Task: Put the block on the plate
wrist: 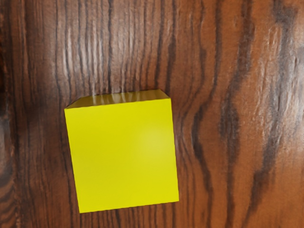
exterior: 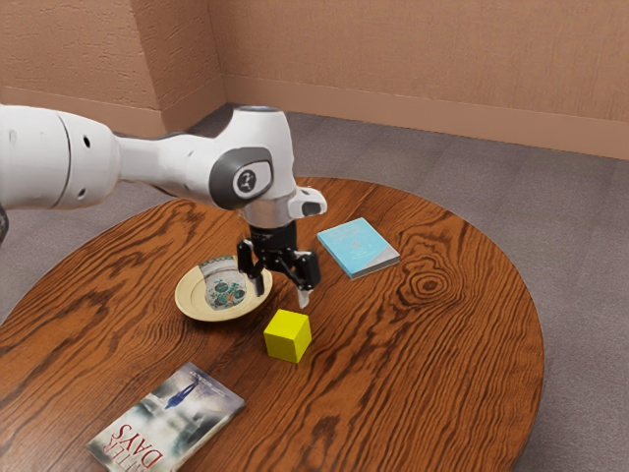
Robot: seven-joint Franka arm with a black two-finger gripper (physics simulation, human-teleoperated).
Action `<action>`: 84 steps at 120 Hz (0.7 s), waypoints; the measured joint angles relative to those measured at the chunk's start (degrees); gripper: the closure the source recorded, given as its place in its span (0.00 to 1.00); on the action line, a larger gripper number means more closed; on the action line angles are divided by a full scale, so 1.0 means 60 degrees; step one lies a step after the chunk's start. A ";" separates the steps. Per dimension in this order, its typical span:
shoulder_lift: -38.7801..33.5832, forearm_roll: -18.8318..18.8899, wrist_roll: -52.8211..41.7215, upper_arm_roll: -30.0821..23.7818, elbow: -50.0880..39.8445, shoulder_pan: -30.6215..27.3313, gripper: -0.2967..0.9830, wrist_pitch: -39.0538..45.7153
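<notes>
The yellow cube (exterior: 287, 335) sits on the round wooden table (exterior: 432, 344), near the cream plate (exterior: 193, 307) but apart from it. Your black two-finger gripper (exterior: 282, 296) hangs above the table close to the cube, its fingers spread wide with nothing held between them. In your wrist view, the cube's top face lies below the hand, with a sliver of one side showing.
</notes>
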State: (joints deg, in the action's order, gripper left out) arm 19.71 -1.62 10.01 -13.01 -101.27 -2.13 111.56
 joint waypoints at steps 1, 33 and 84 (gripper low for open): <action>0.0007 -0.0009 0.0002 0.0000 -0.0023 -0.0002 0.23 0.0021; 0.0343 -0.0125 0.0067 0.0033 -0.0276 -0.0035 0.23 0.0452; 0.1077 -0.0140 0.0119 0.0089 -0.0278 -0.0055 0.23 0.0871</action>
State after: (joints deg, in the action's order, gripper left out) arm 26.17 -2.46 10.72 -12.48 -102.94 -2.47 116.78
